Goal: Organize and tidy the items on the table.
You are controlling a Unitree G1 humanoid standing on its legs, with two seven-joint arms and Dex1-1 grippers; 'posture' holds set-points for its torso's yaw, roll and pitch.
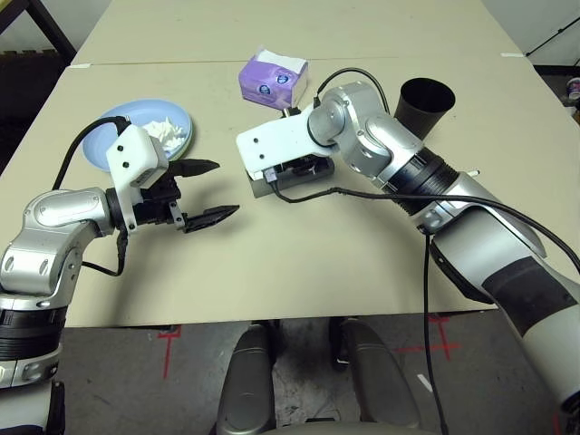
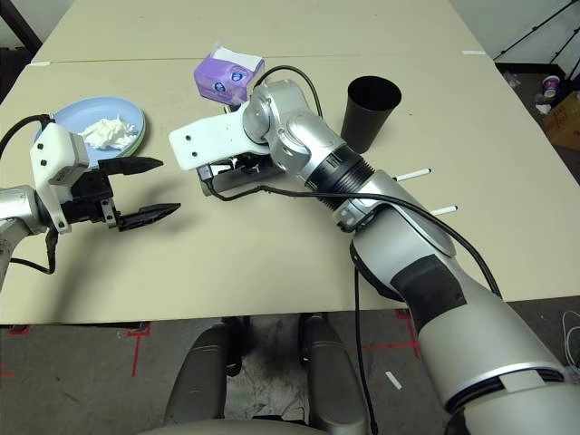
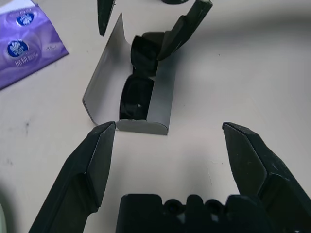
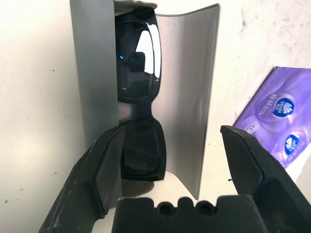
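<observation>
Two hands stood over the beige table [image 1: 299,263], both with fingers spread wide and holding nothing. Nearest, the left hand [image 1: 205,192] hovered just above the tabletop. Beyond it, the right hand [image 4: 165,170] hung over the open grey glasses case [image 3: 163,94], where the black sunglasses [image 4: 140,102] lay. Two white marker pens [image 2: 410,173] lay to the right. Farther back were the blue plate [image 1: 113,127] with crumpled tissue [image 1: 168,132], a purple tissue pack [image 1: 270,77] whose printing was unreadable, and the black cup [image 1: 423,104].
</observation>
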